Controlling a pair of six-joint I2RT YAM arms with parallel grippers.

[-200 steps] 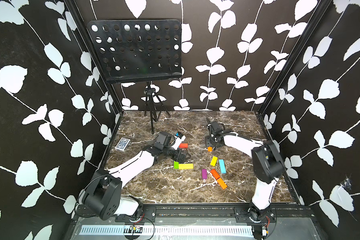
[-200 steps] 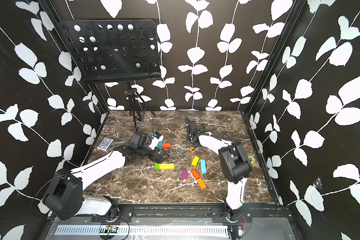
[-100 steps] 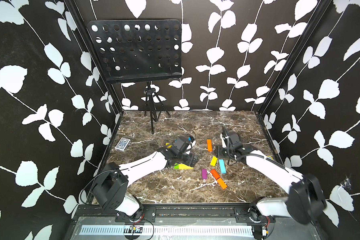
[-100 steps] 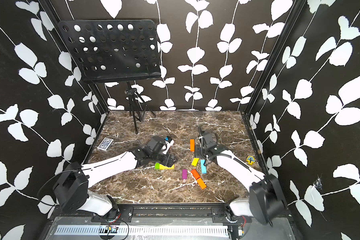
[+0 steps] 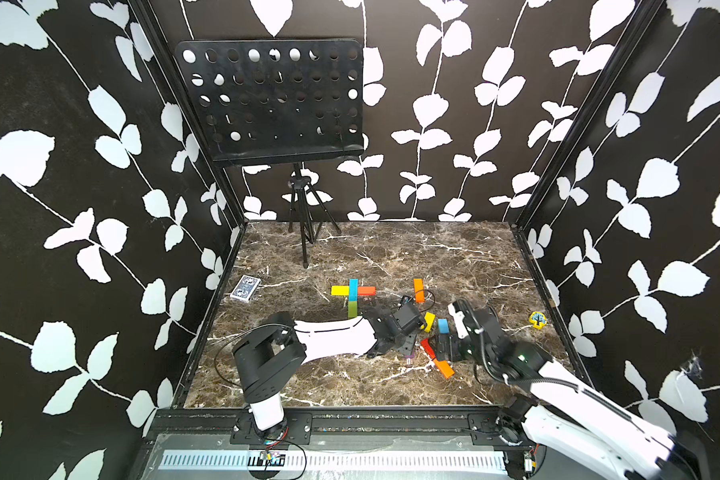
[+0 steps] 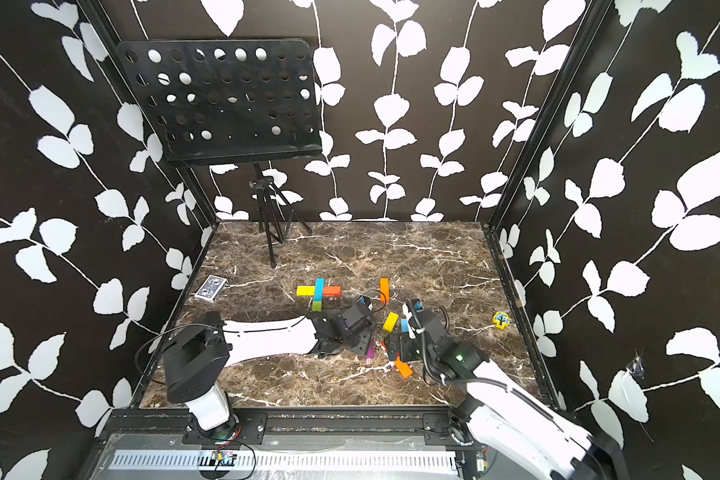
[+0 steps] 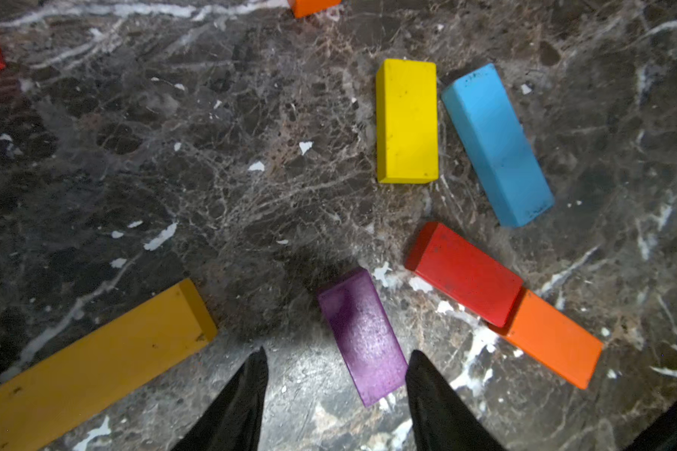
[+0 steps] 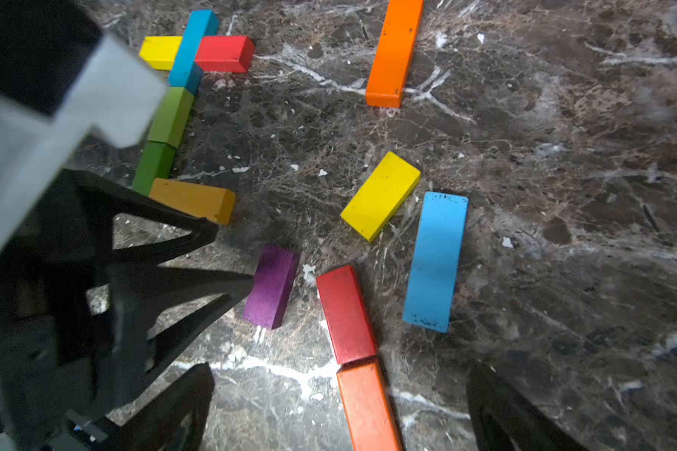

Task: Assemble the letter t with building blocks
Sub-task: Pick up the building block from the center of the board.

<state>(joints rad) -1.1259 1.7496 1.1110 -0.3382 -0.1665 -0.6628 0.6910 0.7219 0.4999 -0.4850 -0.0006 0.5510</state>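
Note:
A cross of yellow, cyan [image 5: 353, 289] and red-orange blocks lies mid-table, with a lime green block [image 8: 171, 117], a dark green one and a mustard block [image 8: 194, 199] continuing its stem. My left gripper [image 7: 337, 357] is open low over the table, and the near end of a purple block [image 7: 362, 336] lies between its fingertips, close against one finger. My right gripper [image 8: 344, 380] stands wide open just beside it, over an orange block [image 8: 368, 406] that lies end to end with a red block [image 8: 344, 312]. A yellow block [image 8: 380, 195] and a cyan block [image 8: 434, 261] lie loose just beyond.
A lone orange bar [image 5: 419, 289] lies behind the loose blocks. A blue-patterned card box [image 5: 246, 288] sits at the left edge and a yellow tree token [image 5: 537, 320] at the right. A music stand's tripod [image 5: 304, 232] stands at the back. The two grippers are very close together.
The left gripper left the cross and came forward to the purple block, its jaws narrowing. The right arm swung from the back to the red and orange blocks, leaving the orange bar behind, and opened wide.

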